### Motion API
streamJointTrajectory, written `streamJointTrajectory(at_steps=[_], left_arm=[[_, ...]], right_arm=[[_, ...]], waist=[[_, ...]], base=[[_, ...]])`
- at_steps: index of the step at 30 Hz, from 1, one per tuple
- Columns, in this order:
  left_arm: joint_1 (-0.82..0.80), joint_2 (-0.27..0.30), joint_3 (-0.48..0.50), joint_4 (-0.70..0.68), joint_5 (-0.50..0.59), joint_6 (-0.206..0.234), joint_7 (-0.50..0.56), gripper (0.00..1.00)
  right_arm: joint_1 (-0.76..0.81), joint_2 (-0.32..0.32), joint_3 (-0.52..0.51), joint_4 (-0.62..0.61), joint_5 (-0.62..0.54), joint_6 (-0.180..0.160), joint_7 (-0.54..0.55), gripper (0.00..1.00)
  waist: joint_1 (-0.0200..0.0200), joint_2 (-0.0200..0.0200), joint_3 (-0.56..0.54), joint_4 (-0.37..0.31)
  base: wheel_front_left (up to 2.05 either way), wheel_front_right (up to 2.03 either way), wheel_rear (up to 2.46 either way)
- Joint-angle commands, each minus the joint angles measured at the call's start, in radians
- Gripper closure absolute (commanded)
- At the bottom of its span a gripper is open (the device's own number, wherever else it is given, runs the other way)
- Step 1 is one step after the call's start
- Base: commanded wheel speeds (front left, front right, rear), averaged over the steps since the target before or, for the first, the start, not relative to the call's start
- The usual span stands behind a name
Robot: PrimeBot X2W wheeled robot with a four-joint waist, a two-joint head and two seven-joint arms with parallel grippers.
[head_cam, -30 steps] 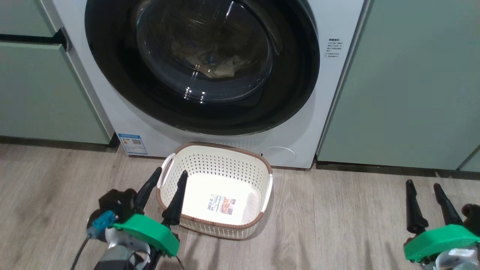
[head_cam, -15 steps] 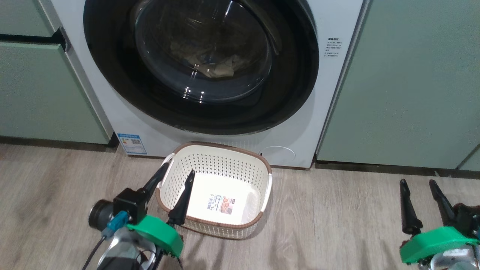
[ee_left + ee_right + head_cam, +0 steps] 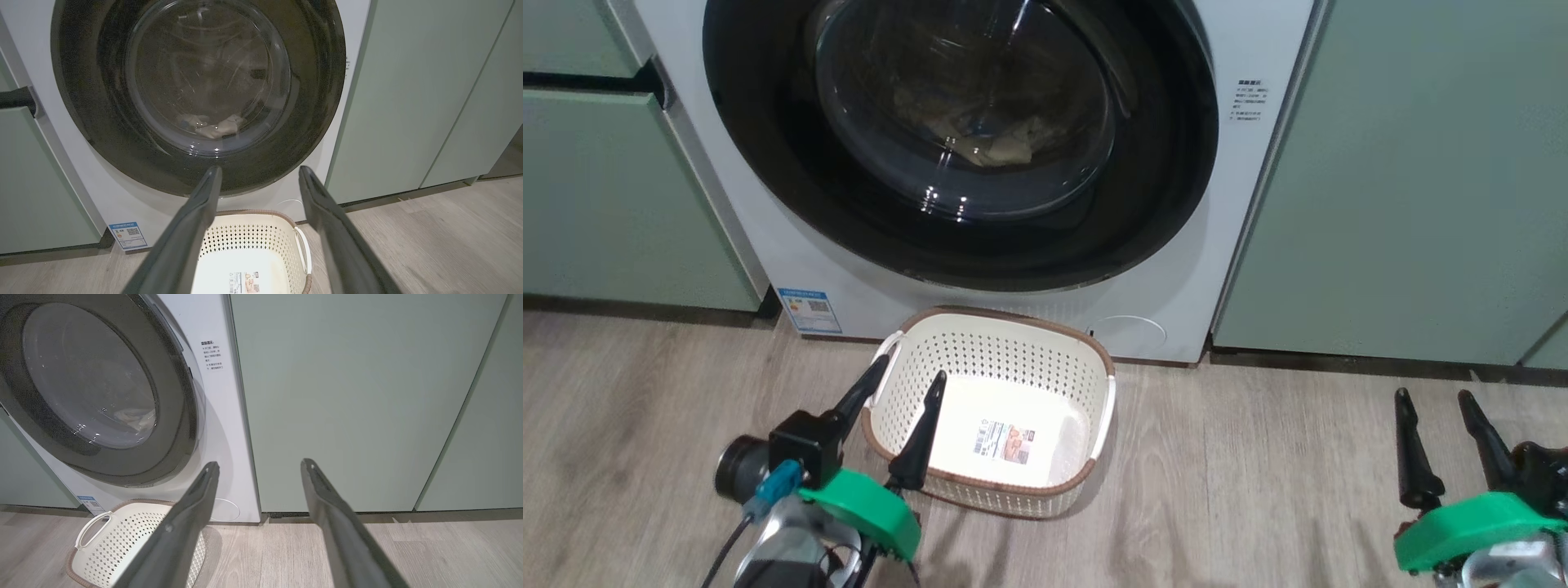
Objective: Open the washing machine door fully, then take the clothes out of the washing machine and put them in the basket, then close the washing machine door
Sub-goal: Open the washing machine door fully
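Observation:
The white washing machine (image 3: 768,237) faces me, and its door (image 3: 768,163), black-rimmed with a glass bowl, lies flush against the front. Behind the glass lie pale clothes (image 3: 992,143), clothes (image 3: 212,127) low in the drum. A cream basket (image 3: 992,343) with a brown rim stands on the floor under the door, with only a label on its floor. My left gripper (image 3: 912,378) hangs open over the basket's left end, nothing between its fingers. At the lower right my right gripper (image 3: 1433,396) stands open above the floor, well clear of the machine.
Pale green cabinets (image 3: 1405,180) flank the machine on both sides, with a dark kickboard strip (image 3: 1339,363) along their foot. Wood-look floor (image 3: 1241,482) spreads between the basket and my right gripper. A blue sticker (image 3: 805,310) sits low on the machine's left front.
My left gripper has barely moved over the basket's left end, its wrist turning. The right gripper kept its height. The last half second shows almost no motion.

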Motion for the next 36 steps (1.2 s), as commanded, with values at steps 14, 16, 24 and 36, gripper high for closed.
streamJointTrajectory(at_steps=[14,16,24,36], left_arm=[[-0.06,0.021,0.032,-0.035,-0.007,0.012,-0.006,0.0],[-0.06,0.022,0.03,-0.037,-0.006,0.011,-0.006,0.0],[-0.074,0.022,0.026,-0.059,0.002,0.014,-0.006,0.0],[-0.134,0.014,0.006,-0.079,0.016,0.01,-0.006,0.0]], right_arm=[[-0.052,-0.035,0.039,-0.03,0.045,0.003,-0.011,1.0],[-0.053,-0.04,0.046,-0.03,0.057,0.003,-0.011,1.0],[-0.083,-0.033,0.04,-0.019,0.206,0.003,-0.006,1.0],[-0.246,-0.024,-0.008,0.036,0.77,0.003,0.188,1.0]], waist=[[0.0,0.0,0.007,0.002],[0.0,0.0,0.01,0.002],[0.0,0.0,0.048,0.011],[0.0,0.0,0.157,0.048]], base=[[0.0,0.0,0.0],[0.0,0.0,0.0],[0.0,0.0,0.0],[0.0,0.0,0.0]])
